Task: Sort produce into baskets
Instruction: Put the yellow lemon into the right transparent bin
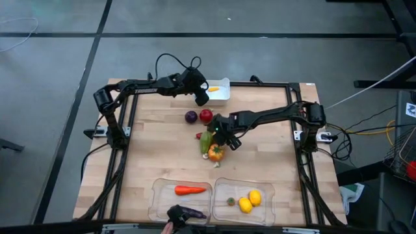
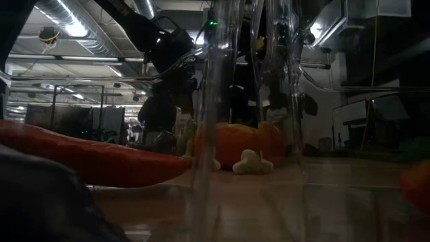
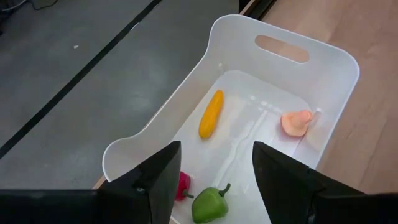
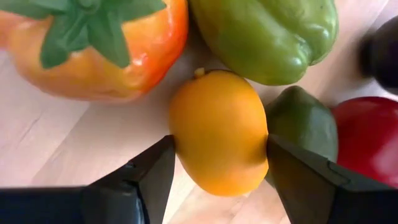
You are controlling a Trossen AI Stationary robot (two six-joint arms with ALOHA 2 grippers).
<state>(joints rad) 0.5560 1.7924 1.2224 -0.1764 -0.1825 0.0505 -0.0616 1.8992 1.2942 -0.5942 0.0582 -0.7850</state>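
A yellow-orange lemon (image 4: 217, 130) lies on the wooden table among an orange-red tomato (image 4: 93, 50), a green pepper (image 4: 267, 37), a small green piece (image 4: 305, 121) and a red apple (image 4: 370, 140). My right gripper (image 4: 219, 155) points down over it, open, one finger on each side of the lemon. In the high view this gripper (image 1: 224, 138) covers the lemon. My left gripper (image 3: 216, 158) hangs open above the white bin (image 3: 280, 46) at the table's far edge. Both clear trays (image 1: 159, 195) stand at the near edge. My right gripper comes at the lemon from above with its fingertips (image 4: 163, 155) close against the lemon's two long sides (image 4: 258, 143). I cannot tell whether they touch it. The lemon lies on the table.
The white bin holds a long yellow piece (image 3: 211, 114), a pink piece (image 3: 295, 122), a green pepper (image 3: 208, 204) and a red piece (image 3: 183, 185). A carrot (image 1: 190, 190) lies in the left clear tray, two lemons (image 1: 250, 201) in the right. A purple eggplant (image 1: 190, 117) sits beside the apple.
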